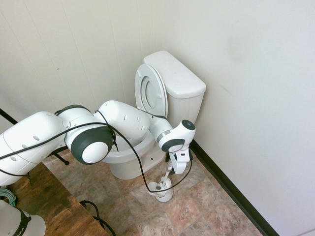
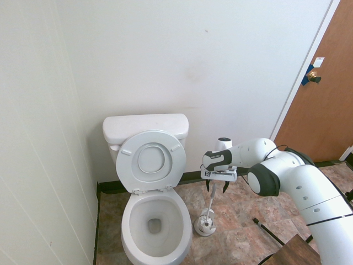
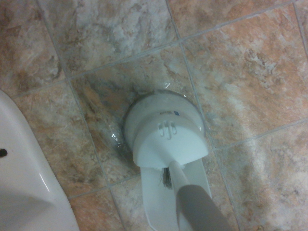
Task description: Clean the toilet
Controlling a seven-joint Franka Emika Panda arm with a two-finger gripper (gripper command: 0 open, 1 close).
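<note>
The white toilet [image 2: 154,221] stands against the wall with its seat and lid [image 2: 151,160] raised against the tank [image 2: 144,126], so the bowl is uncovered. In the other exterior view my arm hides part of the bowl of the toilet [image 1: 172,83]. On the floor beside the bowl sits a small white brush holder [image 2: 206,225], and a brush handle [image 2: 211,200] stands up out of it. My gripper [image 2: 217,189] points down over the handle's top and is open, with a finger on either side. The wrist view looks straight down on the brush holder [image 3: 163,134] and the handle [image 3: 195,209].
The wall with its black baseboard [image 1: 231,189] runs close behind the holder. A brown door [image 2: 320,83] is further off on the far side of the arm. A wooden tabletop [image 1: 44,201] lies near the arm's base. The toilet's base [image 3: 24,183] edges the tiled floor [image 3: 250,72].
</note>
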